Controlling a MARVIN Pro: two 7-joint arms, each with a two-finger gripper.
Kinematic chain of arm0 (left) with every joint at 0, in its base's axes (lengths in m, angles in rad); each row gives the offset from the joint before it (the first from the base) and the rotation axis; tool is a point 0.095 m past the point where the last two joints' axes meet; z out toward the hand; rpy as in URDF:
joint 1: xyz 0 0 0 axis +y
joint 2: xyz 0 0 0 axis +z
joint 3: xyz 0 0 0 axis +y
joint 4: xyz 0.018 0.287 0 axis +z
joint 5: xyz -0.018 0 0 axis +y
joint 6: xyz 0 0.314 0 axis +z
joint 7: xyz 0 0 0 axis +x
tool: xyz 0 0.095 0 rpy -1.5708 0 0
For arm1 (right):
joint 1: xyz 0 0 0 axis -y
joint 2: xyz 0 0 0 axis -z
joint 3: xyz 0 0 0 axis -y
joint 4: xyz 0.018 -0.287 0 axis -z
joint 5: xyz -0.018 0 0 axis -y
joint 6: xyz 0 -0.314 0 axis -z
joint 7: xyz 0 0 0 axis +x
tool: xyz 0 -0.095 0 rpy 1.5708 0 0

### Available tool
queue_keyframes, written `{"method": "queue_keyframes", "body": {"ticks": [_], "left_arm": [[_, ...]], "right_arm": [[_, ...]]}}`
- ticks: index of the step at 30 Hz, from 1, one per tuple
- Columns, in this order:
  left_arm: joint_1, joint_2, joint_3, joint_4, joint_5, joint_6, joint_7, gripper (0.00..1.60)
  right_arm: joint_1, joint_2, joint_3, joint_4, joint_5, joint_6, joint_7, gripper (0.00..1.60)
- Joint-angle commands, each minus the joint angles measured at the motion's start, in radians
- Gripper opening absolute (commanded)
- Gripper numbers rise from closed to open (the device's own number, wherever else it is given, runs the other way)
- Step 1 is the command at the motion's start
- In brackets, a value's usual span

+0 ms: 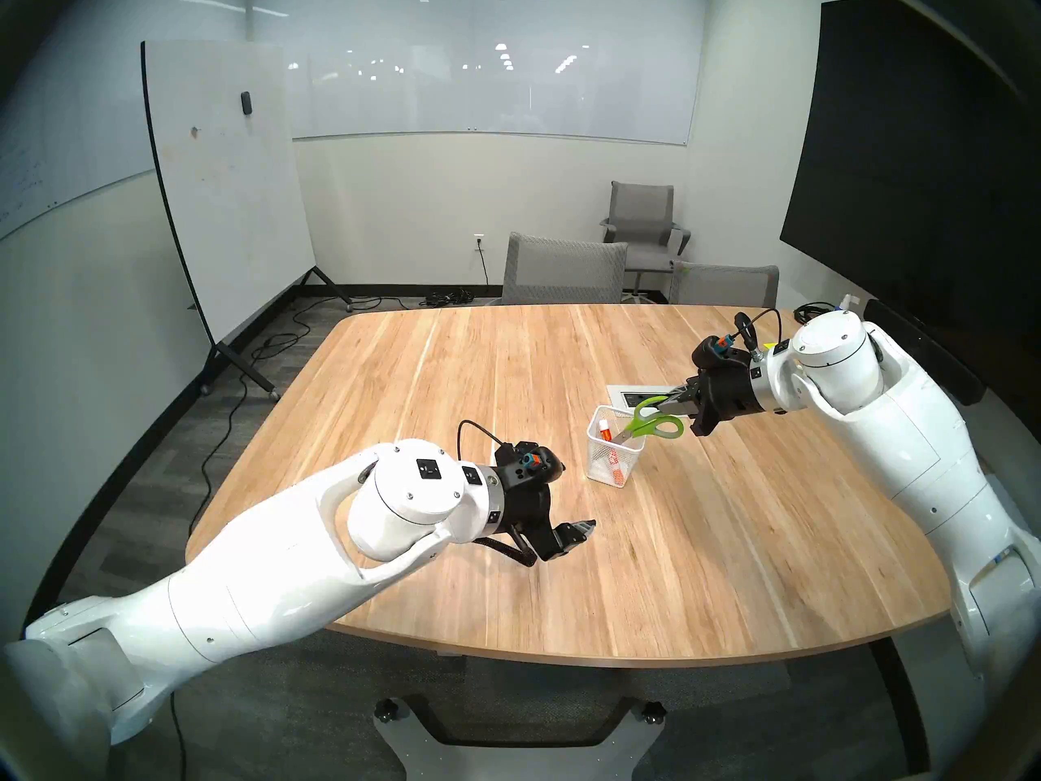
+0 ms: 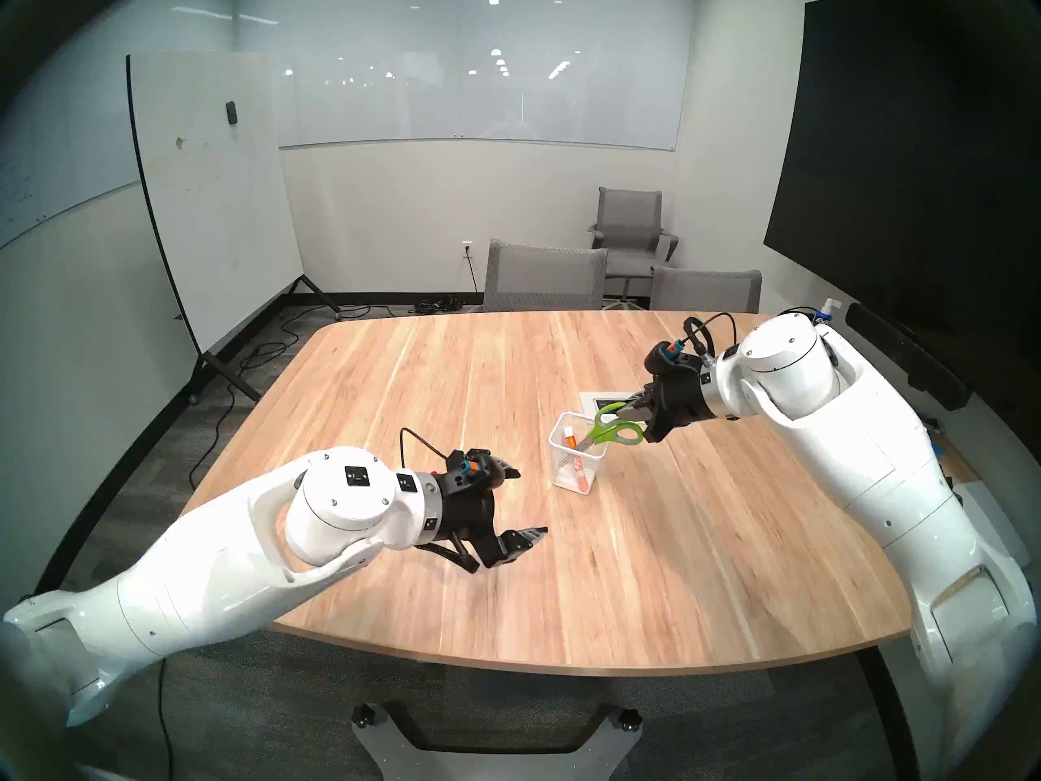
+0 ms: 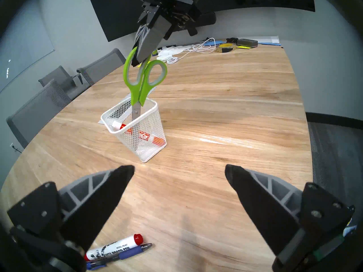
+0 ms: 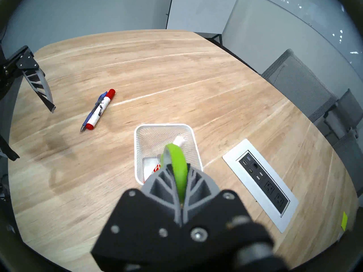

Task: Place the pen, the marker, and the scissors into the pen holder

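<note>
Right tool (image 3: pixel 141 55) pinches scissors (image 3: pixel 142 79) by one loop, blades hanging into pen holder (image 3: pixel 145 136); left tool (image 3: pixel 179 172) spread, idle.

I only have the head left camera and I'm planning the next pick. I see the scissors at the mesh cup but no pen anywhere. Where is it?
Observer: The pen lies on the table just below the open left gripper; that arm hides it from you.
Operator: Is it lying alone?
Observer: No. A red-capped whiteboard marker lies right alongside it, touching.
Operator: Are the scissors inside the cup?
Observer: Partly. The scissors hang at a slant from the right gripper, which is shut on one handle loop. Their closed blades are already below the rim of the pen holder.
</note>
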Motion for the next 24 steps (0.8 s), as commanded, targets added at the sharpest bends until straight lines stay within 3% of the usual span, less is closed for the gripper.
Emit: {"method": "queue_keyframes", "body": {"ticks": [1,4,6,9,12,24], "left_arm": [[-0.01,0.001,-0.007,-0.017,0.001,-0.007,-0.003,1.6],[-0.011,0.002,-0.008,-0.018,0.0,-0.006,-0.003,1.6],[-0.011,0.002,-0.008,-0.019,-0.001,-0.006,-0.003,1.6],[-0.011,0.005,-0.008,-0.018,-0.001,-0.008,-0.003,1.6],[-0.011,0.006,-0.009,-0.017,-0.002,-0.011,-0.004,1.6],[-0.009,0.01,-0.008,-0.016,-0.005,-0.017,-0.003,1.6]], "right_arm": [[0.035,-0.008,0.005,-0.004,-0.006,0.002,0.005,0.0],[0.035,-0.01,0.005,-0.004,-0.01,0.004,0.012,0.0],[0.035,-0.011,0.005,-0.004,-0.014,0.004,0.017,0.36],[0.035,-0.013,0.007,-0.003,-0.019,0.006,0.022,0.43],[0.033,-0.015,0.008,-0.003,-0.024,0.007,0.026,0.61],[0.025,-0.013,0.016,-0.008,-0.028,0.008,0.035,0.75]]}}
